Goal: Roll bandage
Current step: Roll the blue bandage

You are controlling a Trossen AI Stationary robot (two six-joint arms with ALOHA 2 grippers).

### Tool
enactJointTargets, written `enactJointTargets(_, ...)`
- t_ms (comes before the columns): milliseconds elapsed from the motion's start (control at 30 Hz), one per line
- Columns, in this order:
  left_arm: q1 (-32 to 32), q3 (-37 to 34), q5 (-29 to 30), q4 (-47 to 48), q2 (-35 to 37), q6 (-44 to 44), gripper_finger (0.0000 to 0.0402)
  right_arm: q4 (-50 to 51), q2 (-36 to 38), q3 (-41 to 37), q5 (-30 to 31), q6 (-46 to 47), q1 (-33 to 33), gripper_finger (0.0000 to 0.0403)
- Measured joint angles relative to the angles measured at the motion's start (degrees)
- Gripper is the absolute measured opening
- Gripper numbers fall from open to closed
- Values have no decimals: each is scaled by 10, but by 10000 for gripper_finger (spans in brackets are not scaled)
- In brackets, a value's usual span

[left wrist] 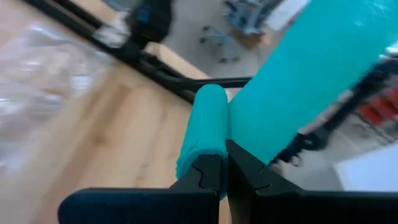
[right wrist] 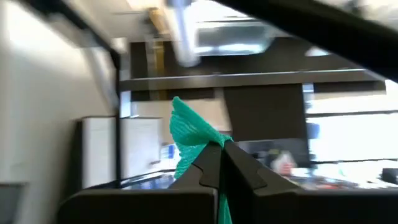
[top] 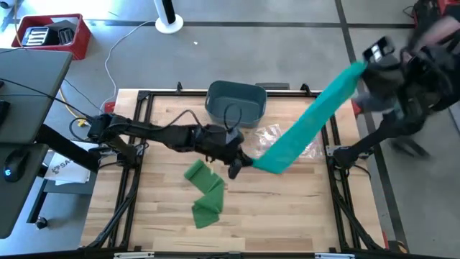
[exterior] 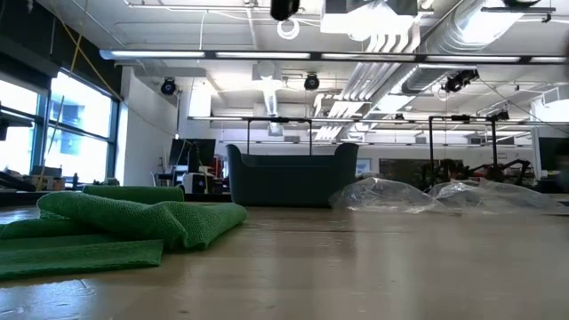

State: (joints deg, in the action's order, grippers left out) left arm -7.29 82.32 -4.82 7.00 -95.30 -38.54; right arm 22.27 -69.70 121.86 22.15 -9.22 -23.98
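Note:
A teal bandage (top: 313, 119) stretches as a flat band in the air from near the table's middle up toward the far right. My left gripper (top: 243, 164) is shut on its lower, rolled end (left wrist: 208, 121). My right gripper (top: 368, 63) is raised beyond the table's right edge and shut on the upper end (right wrist: 189, 134). A green bandage (top: 205, 191) lies partly folded on the table near the left gripper; it also shows in the low view (exterior: 116, 222). My left gripper pinches the bandage's rolled end (left wrist: 208, 149) between its two fingers, which point along the roll. The fingers come roughly level from the table's left. The roll is held above the table, and the band runs from it up to the right. My right gripper pinches the bandage's upper end (right wrist: 202, 146) between its two fingers, where the cloth is bunched. A crumpled tip (right wrist: 183, 121) sticks out past the fingertips. The end is held high, clear of the table, and the band runs straight down toward the left gripper.
A dark grey bin (top: 236, 101) stands at the table's far middle. A clear plastic bag (top: 277, 137) lies under the stretched band. A black frame (top: 144, 97) runs around the wooden table. Bare wood lies at the near right.

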Motion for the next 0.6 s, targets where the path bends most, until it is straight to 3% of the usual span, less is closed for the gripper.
enactJointTargets(200,-29,0,-13,-101,-37,-17,1,37,32,0,99,2,20,0)
enactJointTargets(333,-43,0,-45,-185,-39,3,1,133,51,0,185,50,20,0)
enactJointTargets(467,-54,9,-94,-271,-28,6,1,296,66,0,255,174,20,0)
enactJointTargets(600,-61,41,-138,-302,-23,-4,1,457,68,-7,263,327,20,0)
